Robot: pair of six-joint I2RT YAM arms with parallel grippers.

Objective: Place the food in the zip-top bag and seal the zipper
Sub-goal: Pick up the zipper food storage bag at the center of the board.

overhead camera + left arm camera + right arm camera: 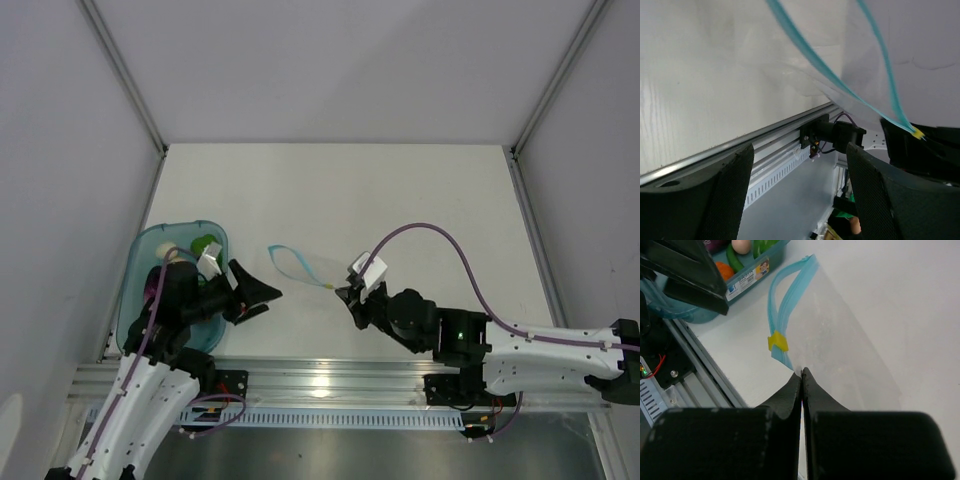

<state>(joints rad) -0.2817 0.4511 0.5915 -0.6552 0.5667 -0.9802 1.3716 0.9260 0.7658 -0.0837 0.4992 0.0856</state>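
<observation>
The clear zip-top bag (318, 268) is held up above the table with its mouth gaping; its light-blue zipper (287, 262) forms a loop. My right gripper (350, 293) is shut on the bag's corner just below the yellow slider (778, 342), and the bag (840, 335) and zipper (790, 290) stretch away from it. My left gripper (258, 293) is open and empty, a short way left of the bag mouth; in its own view the gripper (797, 195) sits under the zipper (810, 60). The food sits in the teal tray: green pepper (205, 243), egg (176, 254), orange fruit (725, 270), green pod (735, 257).
The teal translucent tray (142, 250) stands at the left edge of the table, partly under my left arm. An aluminium rail (330, 375) runs along the near edge. Grey walls enclose the table on three sides.
</observation>
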